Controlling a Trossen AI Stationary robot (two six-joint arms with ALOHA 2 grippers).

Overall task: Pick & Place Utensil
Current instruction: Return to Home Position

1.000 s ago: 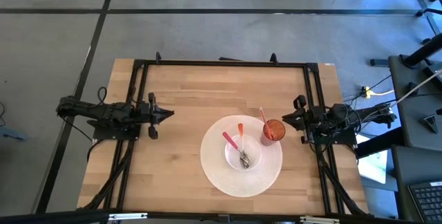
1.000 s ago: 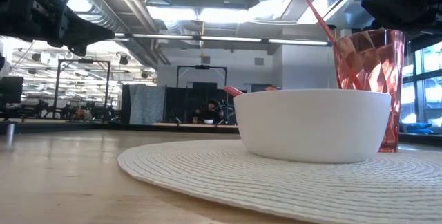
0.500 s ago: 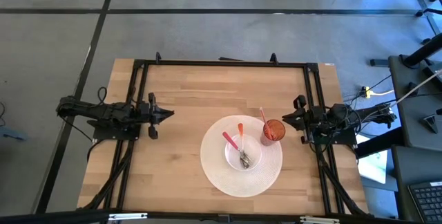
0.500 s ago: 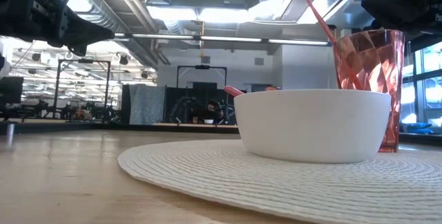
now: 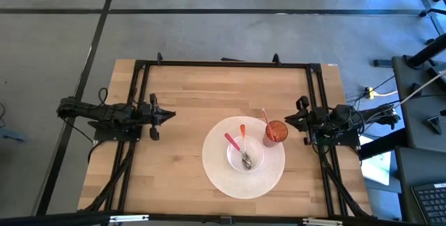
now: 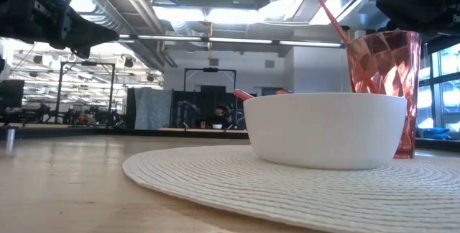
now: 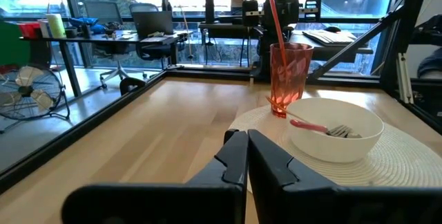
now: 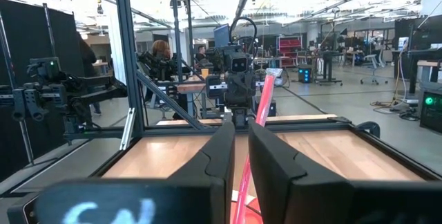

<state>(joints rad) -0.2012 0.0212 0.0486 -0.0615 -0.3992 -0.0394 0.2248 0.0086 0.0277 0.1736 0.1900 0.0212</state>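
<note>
The red fork (image 5: 233,142) and orange spoon (image 5: 242,134) lie in the white bowl (image 5: 255,149) on the mat (image 5: 216,167), and the straw (image 5: 265,116) stands in the cup (image 5: 274,132). The left gripper (image 5: 169,114) is level at the surface's (image 5: 188,86) left side, its fingers together and empty. The right gripper (image 5: 287,119) is level beside the cup, its fingers narrowly apart and empty.

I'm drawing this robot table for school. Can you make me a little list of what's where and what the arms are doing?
mat: round white mat on the wooden table
bowl: white bowl on the mat, holding the red fork and orange spoon
cup: orange cup at the mat's edge beside the bowl, orange straw standing in it
left gripper: at the table's left side, shut, empty
right gripper: at the table's right side, close to the cup
</note>
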